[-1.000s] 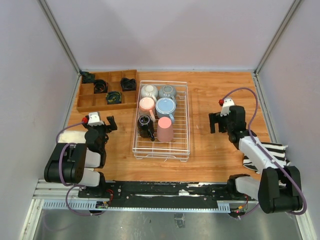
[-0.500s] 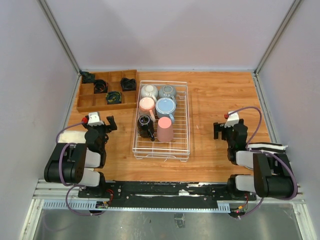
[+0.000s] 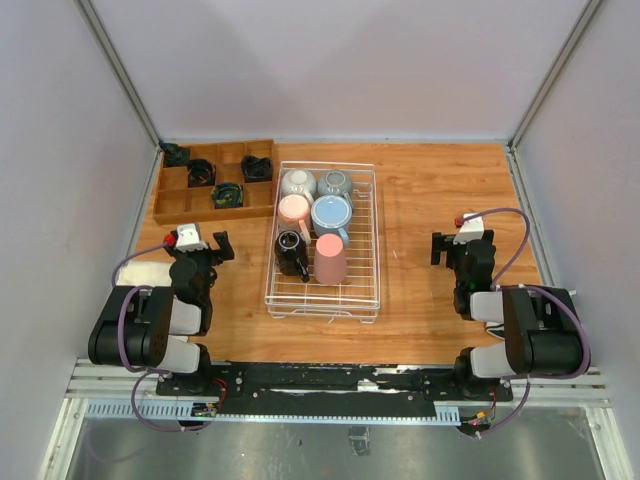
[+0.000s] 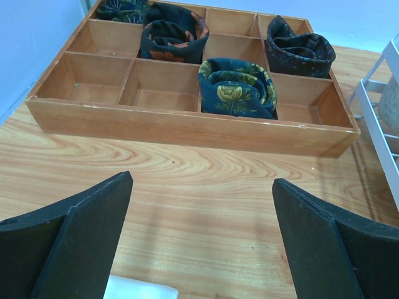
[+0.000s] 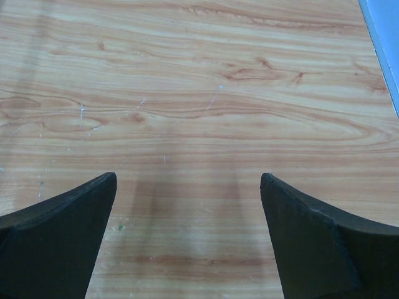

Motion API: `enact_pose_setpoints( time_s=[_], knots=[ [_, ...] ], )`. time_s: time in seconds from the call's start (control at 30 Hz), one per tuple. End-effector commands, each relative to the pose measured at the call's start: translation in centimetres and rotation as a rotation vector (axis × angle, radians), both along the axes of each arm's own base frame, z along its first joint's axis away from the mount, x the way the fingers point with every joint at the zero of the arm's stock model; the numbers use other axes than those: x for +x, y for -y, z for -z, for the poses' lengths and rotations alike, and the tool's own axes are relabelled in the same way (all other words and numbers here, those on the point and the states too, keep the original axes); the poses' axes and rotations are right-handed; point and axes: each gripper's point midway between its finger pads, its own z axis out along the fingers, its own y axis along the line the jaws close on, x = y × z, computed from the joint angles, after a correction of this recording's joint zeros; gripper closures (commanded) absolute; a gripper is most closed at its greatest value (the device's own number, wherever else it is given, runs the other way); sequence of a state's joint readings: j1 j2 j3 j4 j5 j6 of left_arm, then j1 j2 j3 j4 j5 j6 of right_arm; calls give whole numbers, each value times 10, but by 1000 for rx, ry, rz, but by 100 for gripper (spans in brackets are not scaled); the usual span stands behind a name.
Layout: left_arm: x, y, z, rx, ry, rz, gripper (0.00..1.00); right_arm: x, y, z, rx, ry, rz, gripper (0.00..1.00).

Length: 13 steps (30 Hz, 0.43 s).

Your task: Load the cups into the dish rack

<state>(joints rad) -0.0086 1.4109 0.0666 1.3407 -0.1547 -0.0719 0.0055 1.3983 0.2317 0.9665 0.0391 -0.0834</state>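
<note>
Overhead view with both wrist views, as I see them from the remote station. The dish rack point(image 3: 322, 302) sits at the middle of the table point(image 3: 430, 190), its long side running away from the arm bases.

Inside it, at the far end, are the white mug point(image 3: 297, 183) on the left and the grey-green mug point(image 3: 335, 184) on the right. The next row holds the pale pink mug point(image 3: 293, 208) and the light blue mug point(image 3: 331, 213). Nearest the bases are the black mug point(image 3: 291, 250) and the pink tumbler point(image 3: 330, 259). The near end of the rack is bare wire. I cannot tell from this height which cups are upright.

The left gripper point(image 3: 200, 250) hangs low over the table to the left of the rack. In its wrist view the left gripper point(image 4: 201, 187) has its jaws spread wide with nothing between them. It faces the wooden tray point(image 4: 187, 128), where rolls of dark cloth point(image 4: 237, 87) fill some compartments. A corner of the rack's wire shows at the right edge.

The right gripper point(image 3: 462, 252) hangs low to the right of the rack, well apart from it. Its wrist view shows the right gripper point(image 5: 188, 180) parted wide over bare wood, holding nothing.
</note>
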Motion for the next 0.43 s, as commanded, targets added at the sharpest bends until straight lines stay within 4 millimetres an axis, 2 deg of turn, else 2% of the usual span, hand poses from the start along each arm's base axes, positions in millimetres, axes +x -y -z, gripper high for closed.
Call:
enact_pose_setpoints(
  time_s=[0.0,0.4],
  knots=[
    [5,-2,-10,8,34,-6,0,2,2,-5,-13,0,9,1],
    [5,-2,-10,8,34,-6,0,4,-1,-5,-13,2,-7,1]
  ],
)
